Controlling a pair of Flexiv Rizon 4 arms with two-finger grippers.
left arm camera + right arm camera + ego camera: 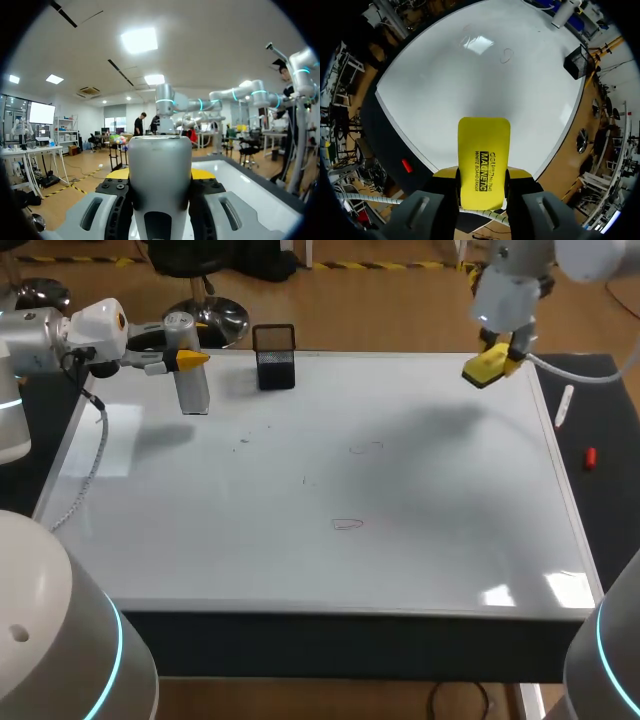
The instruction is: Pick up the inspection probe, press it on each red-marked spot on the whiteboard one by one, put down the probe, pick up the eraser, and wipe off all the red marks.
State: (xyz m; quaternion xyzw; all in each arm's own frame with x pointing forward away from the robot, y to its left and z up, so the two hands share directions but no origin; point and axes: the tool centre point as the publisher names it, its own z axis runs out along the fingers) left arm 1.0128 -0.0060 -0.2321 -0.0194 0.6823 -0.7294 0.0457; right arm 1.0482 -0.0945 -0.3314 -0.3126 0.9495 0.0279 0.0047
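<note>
Above whiteboard (400,570): eraser (484,160) in R pincer (482,174).

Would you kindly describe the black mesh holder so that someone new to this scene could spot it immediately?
Start from the large whiteboard and follow its far edge toward the robot's left. There, next to the silver probe held upright in the left gripper, stands the black mesh holder. It is the only dark, boxy thing on the white surface.

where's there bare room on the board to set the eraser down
Widest free patch: the whiteboard front, between the faint outline and the near edge. The back right corner under the eraser is bare too. Crowded: back left, around the probe and black mesh holder.
</note>
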